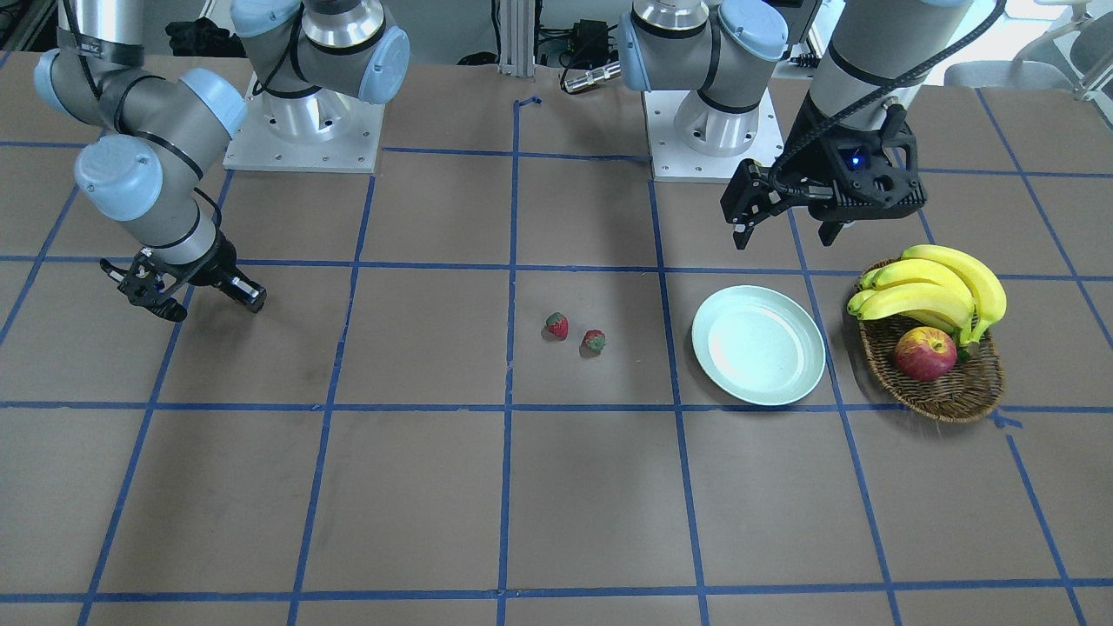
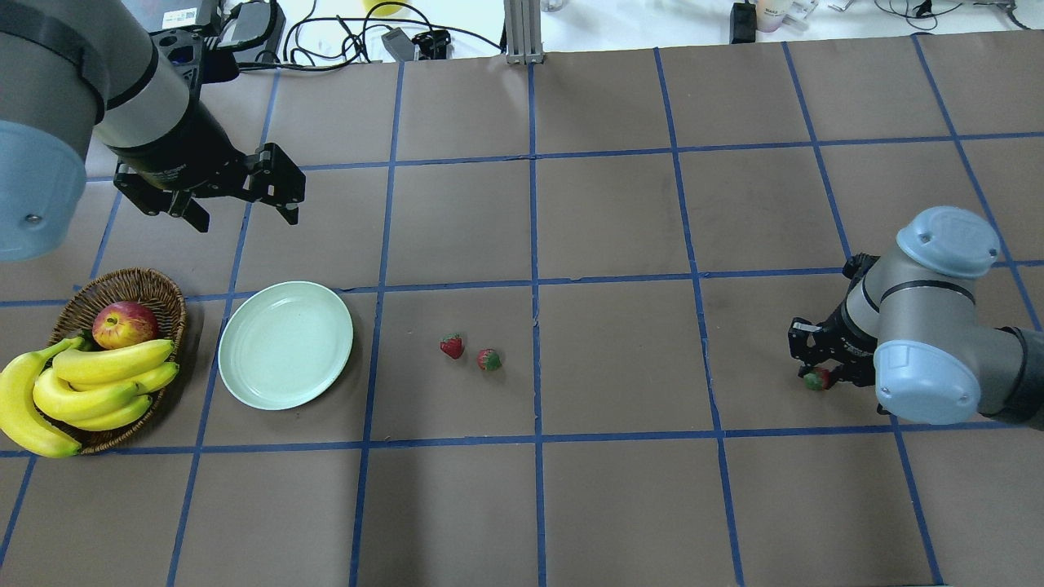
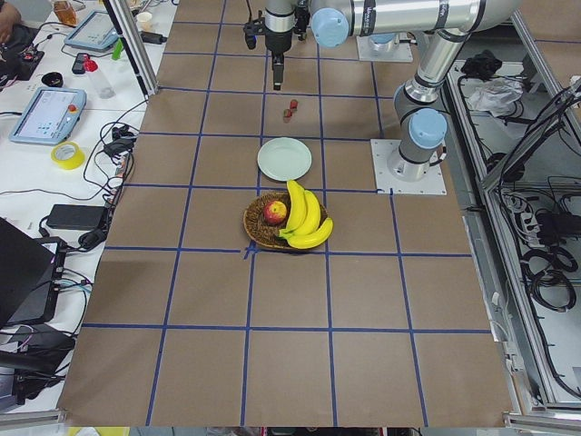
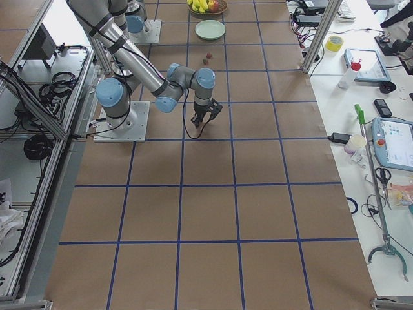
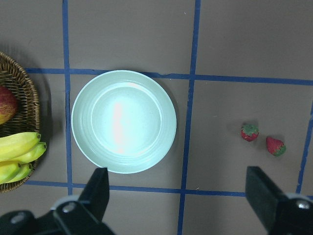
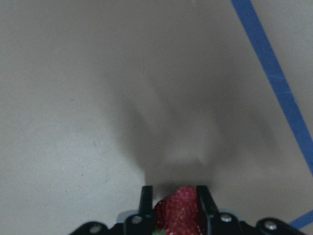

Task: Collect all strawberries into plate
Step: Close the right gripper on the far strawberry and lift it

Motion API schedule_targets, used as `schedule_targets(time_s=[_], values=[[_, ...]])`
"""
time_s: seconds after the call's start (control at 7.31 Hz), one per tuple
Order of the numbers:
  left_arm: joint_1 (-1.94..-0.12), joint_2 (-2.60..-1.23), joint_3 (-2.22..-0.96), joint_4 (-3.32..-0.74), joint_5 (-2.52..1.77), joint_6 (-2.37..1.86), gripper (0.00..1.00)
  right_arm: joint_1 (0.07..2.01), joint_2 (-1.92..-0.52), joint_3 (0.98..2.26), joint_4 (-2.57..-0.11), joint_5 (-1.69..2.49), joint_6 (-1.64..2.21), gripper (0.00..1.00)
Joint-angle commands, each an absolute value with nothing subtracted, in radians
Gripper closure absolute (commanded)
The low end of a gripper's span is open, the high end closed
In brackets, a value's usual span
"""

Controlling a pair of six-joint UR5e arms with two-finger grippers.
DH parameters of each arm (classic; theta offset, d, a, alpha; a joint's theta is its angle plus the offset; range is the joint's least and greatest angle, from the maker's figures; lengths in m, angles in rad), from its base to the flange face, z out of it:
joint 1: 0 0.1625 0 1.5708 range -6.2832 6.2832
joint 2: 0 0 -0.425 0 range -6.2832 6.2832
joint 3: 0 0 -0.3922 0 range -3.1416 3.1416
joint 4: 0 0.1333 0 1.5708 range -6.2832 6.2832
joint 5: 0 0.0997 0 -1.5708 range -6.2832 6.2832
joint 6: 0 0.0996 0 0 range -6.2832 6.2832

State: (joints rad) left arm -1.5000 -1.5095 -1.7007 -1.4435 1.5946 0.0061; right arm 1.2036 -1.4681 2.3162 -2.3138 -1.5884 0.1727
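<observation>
Blue tape (image 2: 532, 244) grids the brown tabletop (image 2: 612, 212); cables (image 2: 342, 37) line the top edge. Two strawberries (image 2: 452, 346) lie mid-frame, right of the plate (image 2: 285, 344). The right wrist view, unlike the front one, shows the right fingers (image 6: 145, 198) pinching a third strawberry (image 6: 178, 210); the left fingers (image 2: 281, 175) hang spread, upper left.

Brown table (image 2: 612, 505) (blue tape grid all over). Plate (image 2: 227, 346) and wicker basket (image 2: 167, 297) sit side by side near the left gripper (image 2: 245, 218). Two strawberries (image 2: 452, 346) lie toward the right gripper (image 2: 818, 377).
</observation>
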Motion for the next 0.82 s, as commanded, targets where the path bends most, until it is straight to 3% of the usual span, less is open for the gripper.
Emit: schedule_targets(time_s=[0.0, 0.27, 0.68], values=[[-1.499, -1.509, -1.700, -1.443, 1.595, 0.006, 0.00, 1.312, -1.509, 2.246, -2.215, -1.537, 0.100, 1.00], [-1.499, -1.509, -1.703, -1.443, 1.594, 0.006, 0.00, 1.560, -1.490, 2.089, -2.088, -1.549, 0.095, 1.00], [-1.499, -1.509, -1.703, -1.443, 1.595, 0.006, 0.00, 1.842, -1.309, 1.886, -2.108, -1.453, 0.110, 1.00]])
